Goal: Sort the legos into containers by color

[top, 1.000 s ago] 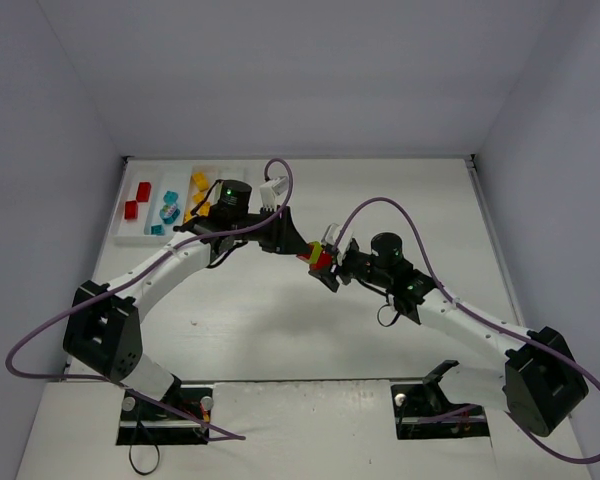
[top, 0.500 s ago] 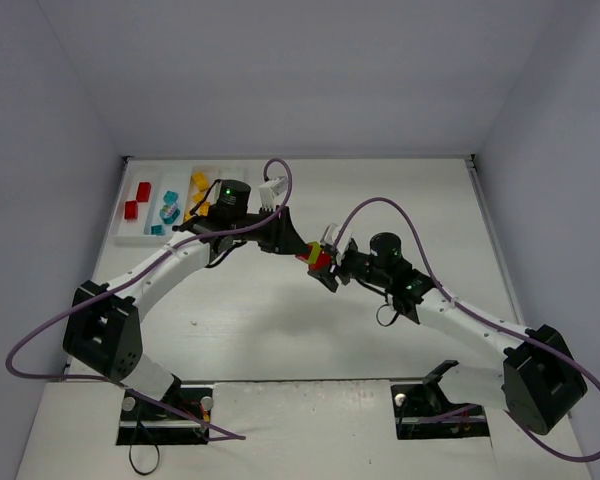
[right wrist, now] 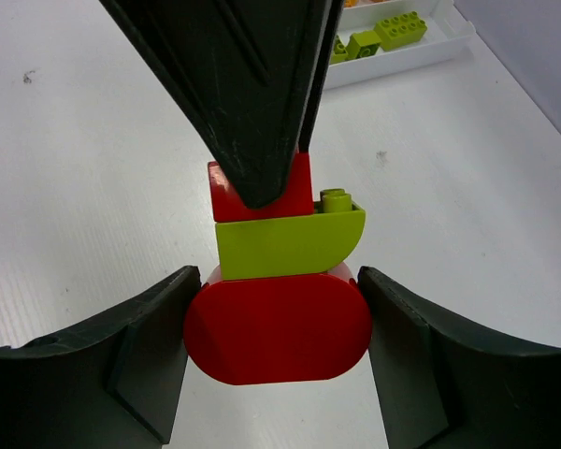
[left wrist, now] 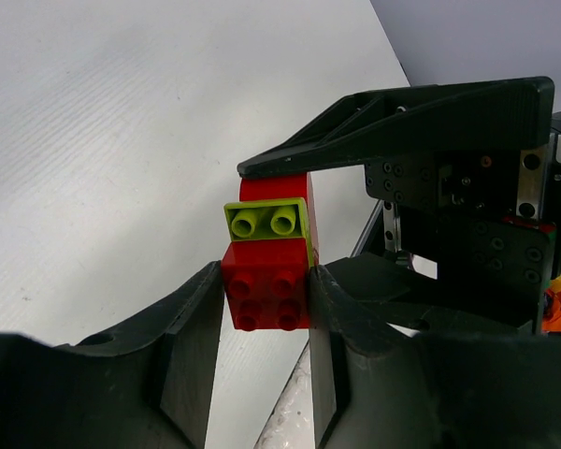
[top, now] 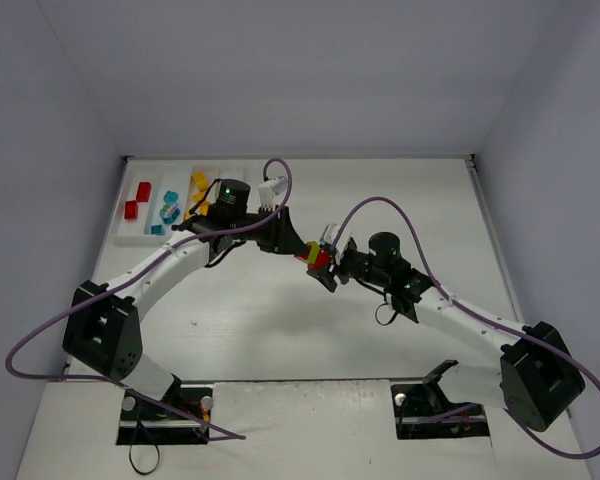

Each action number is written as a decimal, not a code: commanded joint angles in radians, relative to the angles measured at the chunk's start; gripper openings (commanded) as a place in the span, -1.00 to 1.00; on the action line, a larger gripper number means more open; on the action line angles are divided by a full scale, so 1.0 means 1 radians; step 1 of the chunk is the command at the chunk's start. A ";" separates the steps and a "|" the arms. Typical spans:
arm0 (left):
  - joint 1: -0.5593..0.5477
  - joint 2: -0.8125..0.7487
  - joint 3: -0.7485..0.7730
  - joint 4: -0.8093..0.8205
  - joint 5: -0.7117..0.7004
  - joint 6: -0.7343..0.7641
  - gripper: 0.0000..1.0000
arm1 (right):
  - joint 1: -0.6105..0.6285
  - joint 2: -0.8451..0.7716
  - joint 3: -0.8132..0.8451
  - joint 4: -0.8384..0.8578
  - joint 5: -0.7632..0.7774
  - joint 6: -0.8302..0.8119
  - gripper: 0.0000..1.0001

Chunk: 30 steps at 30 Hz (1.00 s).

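Near edge first: L arm (top: pixel 170 265) sweeps up from the left base, R arm (top: pixel 460 320) from the right, purple cables (top: pixel 375 203) looping over each; they meet mid-table (top: pixel 280 340). Right there, the clump (top: pixel 318 259): red, lime, red, 3 bricks stacked, between both grippers.

Right gripper (top: pixel 328 268) has the nearer end; on its wrist cam its fingers (right wrist: pixel 140 346) sit at both sides of the rounded red brick (right wrist: pixel 278 327), jaws opening. Next along the stack, the lime brick (right wrist: pixel 285 241), one stud poking up at its right end; beyond that the square red brick (right wrist: pixel 262 195), w/ the other arm's dark fingers coming down over it.

Left gripper (top: pixel 300 248) on its own cam: fingers (left wrist: pixel 192 327) clamped either side of that square red brick, studs facing the lens, jaws closed on it; lime piece just behind, R fingers beyond. The clump is held up clear of the table.

Far left now: the white tray (top: pixel 130 239) near the back wall; red bricks (top: pixel 143 190) in the leftmost compartment, cyan bricks (top: pixel 166 212) in the next, yellow bricks (top: pixel 198 181) after that; the L wrist covers the rest from above. R wrist cam catches lime bricks (right wrist: pixel 393 30) lying in the tray.
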<state>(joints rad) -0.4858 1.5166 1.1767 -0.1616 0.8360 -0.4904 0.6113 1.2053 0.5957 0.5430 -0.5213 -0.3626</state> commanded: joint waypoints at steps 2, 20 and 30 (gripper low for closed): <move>-0.014 -0.044 0.051 0.054 0.049 0.015 -0.95 | -0.007 -0.003 0.023 0.040 0.052 0.013 0.30; -0.043 -0.015 0.054 0.039 0.003 0.010 -0.95 | -0.007 -0.036 0.058 0.034 0.056 0.025 0.79; -0.053 -0.009 0.055 0.028 -0.015 0.012 -0.95 | 0.004 -0.030 0.098 0.020 0.061 0.027 0.61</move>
<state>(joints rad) -0.5304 1.5242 1.1767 -0.1600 0.8108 -0.4866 0.6098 1.2041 0.6304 0.4885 -0.4671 -0.3405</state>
